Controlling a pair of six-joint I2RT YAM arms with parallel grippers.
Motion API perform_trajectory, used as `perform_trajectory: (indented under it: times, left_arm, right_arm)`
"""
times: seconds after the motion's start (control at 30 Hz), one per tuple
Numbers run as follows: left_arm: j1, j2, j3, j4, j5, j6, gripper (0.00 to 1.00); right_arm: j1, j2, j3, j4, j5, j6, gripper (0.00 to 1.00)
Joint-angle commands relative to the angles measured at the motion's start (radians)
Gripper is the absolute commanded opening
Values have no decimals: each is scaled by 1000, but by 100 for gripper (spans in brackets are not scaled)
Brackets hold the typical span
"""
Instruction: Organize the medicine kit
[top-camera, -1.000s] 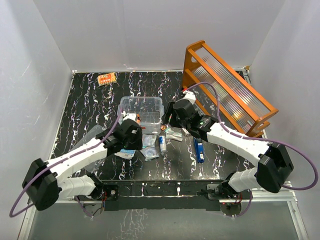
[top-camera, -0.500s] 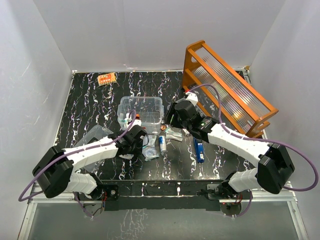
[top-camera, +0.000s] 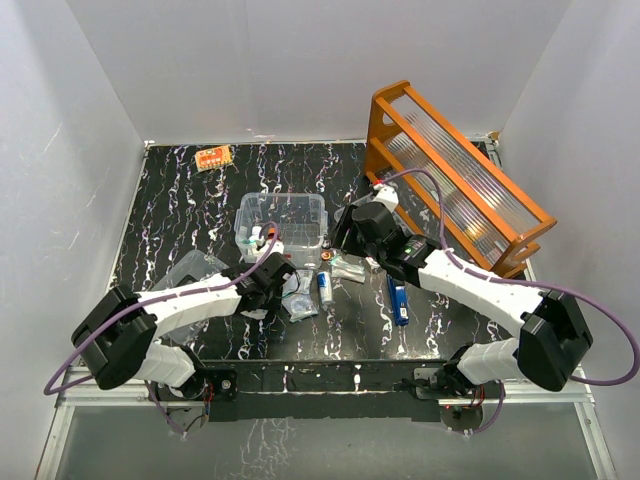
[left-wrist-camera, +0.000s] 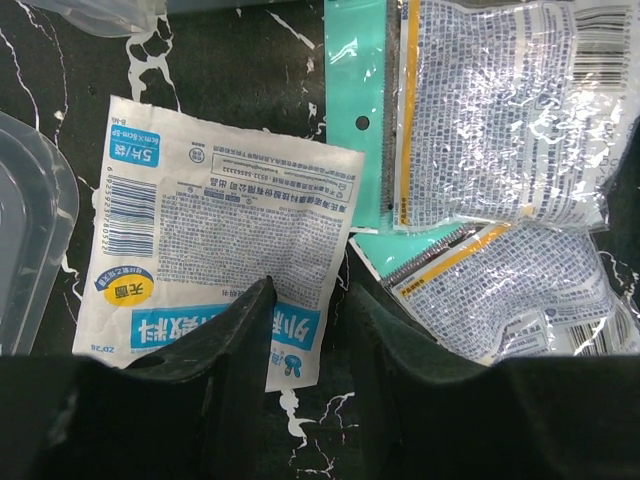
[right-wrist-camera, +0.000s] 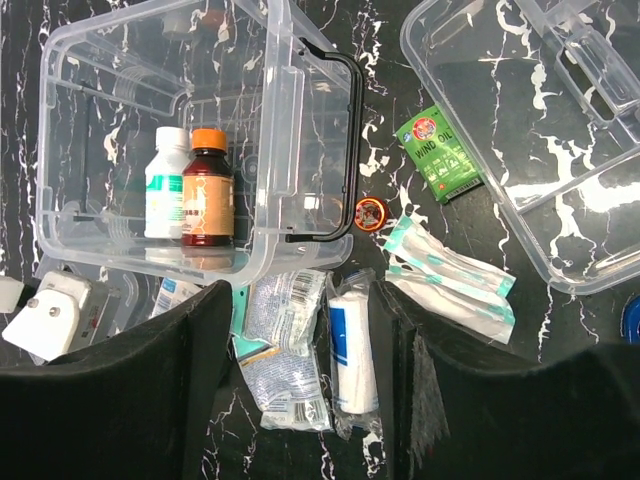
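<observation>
Top cam sits high over the near edge, looking down on the whole table (top-camera: 170, 200). Left wrist cam is super close over some sachets (left-wrist-camera: 220, 250). Right wrist cam looks down from higher up, sharing those sachets and the medicine kit (right-wrist-camera: 90, 100) with the top view.

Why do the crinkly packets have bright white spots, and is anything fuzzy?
Left wrist view: glare from the light whitens patches of the clear packets, and the dark fingers close to the camera look soft. Right wrist view: bright streaks glint on the clear lid. Top external view: even, soft light with nothing washed out.
</observation>
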Motion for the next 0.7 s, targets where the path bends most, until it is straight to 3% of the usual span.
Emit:
perform_trajectory:
  times: [0.0, 0.3, 0.47, 0.67]
  left_arm:
    - [-4, 35, -21, -5, -33, 0, 31]
    - [-4, 17, 30, -63, -23, 32, 1]
    - [-4, -42, 147, -184, 98, 68, 0]
    - [-4, -184, 190, -181, 429, 130, 0]
  right_arm:
    - [-6, -45, 1, 62, 37, 14, 54]
    - [-6, -79, -5, 65, 57, 22, 53]
    - [-6, -94, -4, 67, 53, 17, 53]
    - [-6, -130, -12, 144, -12, -124, 55]
